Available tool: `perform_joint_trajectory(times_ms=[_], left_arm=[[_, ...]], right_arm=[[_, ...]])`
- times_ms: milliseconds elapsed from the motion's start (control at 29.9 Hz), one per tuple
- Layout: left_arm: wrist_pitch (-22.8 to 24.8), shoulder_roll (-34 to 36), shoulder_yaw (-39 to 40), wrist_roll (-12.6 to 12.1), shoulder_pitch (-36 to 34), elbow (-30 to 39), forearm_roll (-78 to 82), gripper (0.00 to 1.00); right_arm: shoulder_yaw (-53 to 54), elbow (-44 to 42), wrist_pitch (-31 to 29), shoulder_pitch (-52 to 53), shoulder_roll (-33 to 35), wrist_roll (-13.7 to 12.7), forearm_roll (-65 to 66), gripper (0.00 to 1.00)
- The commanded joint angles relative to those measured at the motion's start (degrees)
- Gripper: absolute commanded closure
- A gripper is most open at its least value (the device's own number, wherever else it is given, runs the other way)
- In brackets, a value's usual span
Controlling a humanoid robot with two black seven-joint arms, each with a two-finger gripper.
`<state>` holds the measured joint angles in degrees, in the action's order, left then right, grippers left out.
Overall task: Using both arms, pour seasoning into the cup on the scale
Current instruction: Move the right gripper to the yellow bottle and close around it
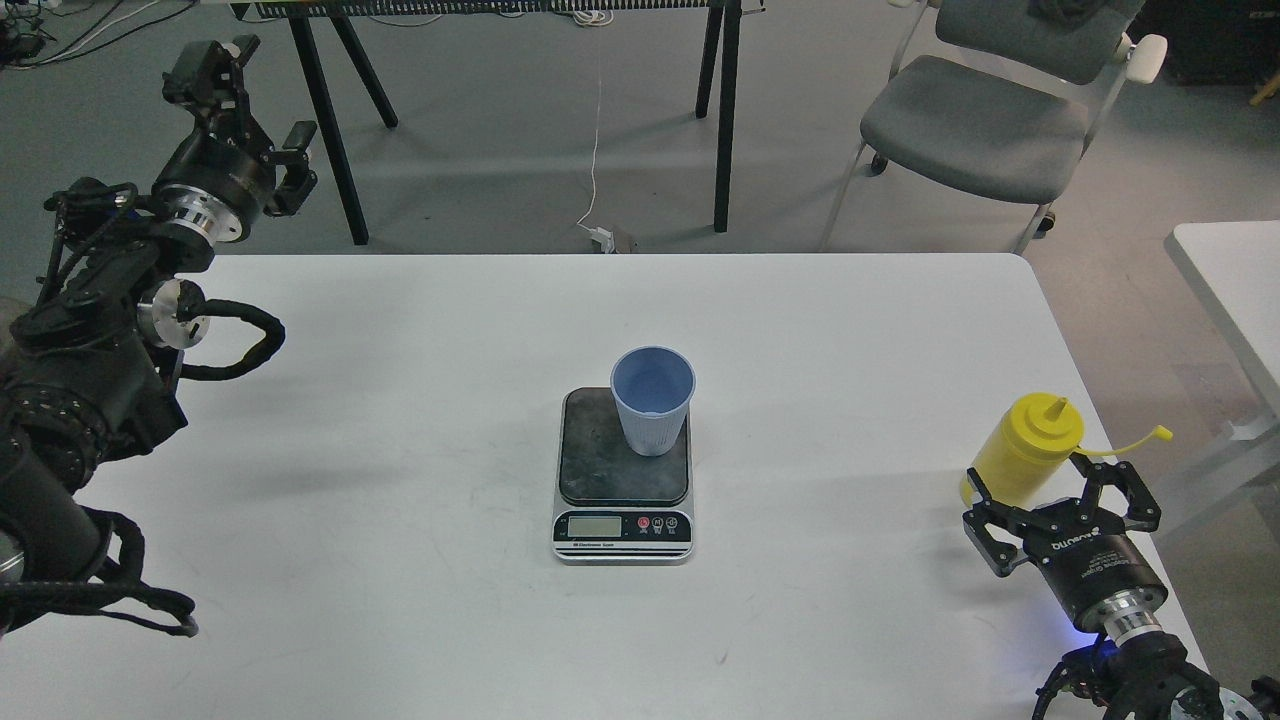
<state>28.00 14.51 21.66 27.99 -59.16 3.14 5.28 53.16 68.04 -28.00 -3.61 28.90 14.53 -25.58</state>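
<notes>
The yellow seasoning bottle stands near the table's right edge, nozzle up, with its cap strap sticking out to the right. My right gripper is open and empty. Its two fingers straddle the bottle's lower part from the near side. The light-blue cup stands upright on the back right of the scale, at the table's centre. My left gripper is open and empty, raised beyond the table's far left corner, well away from the cup.
The white table ends just right of the bottle. A second white table stands further right. A grey chair and black trestle legs stand on the floor behind.
</notes>
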Motion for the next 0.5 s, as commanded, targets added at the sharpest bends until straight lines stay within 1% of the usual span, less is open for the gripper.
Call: perform_joint_trajectory(times_ms=[0, 134, 267, 468], left_arm=[[0.0, -0.01, -0.04, 0.01, 0.01, 0.03, 0.0, 0.01], [0.0, -0.01, -0.13, 0.01, 0.1, 0.03, 0.0, 0.01], [0.0, -0.1, -0.13, 0.01, 0.19, -0.06, 0.0, 0.01], [0.0, -0.01, -0.13, 0.01, 0.19, -0.06, 0.0, 0.01]], right_arm=[[0.8, -0.1, 0.0, 0.26, 0.01, 0.41, 0.27, 0.0], [1.16, -0.27, 0.0, 0.18, 0.36, 0.59, 0.79, 0.0], [2.38, -0.62, 0.0, 0.09, -0.07, 1.46, 4.56, 0.01], [3.71, -1.5, 0.0, -0.09, -1.39, 1.46, 6.5, 0.0]])
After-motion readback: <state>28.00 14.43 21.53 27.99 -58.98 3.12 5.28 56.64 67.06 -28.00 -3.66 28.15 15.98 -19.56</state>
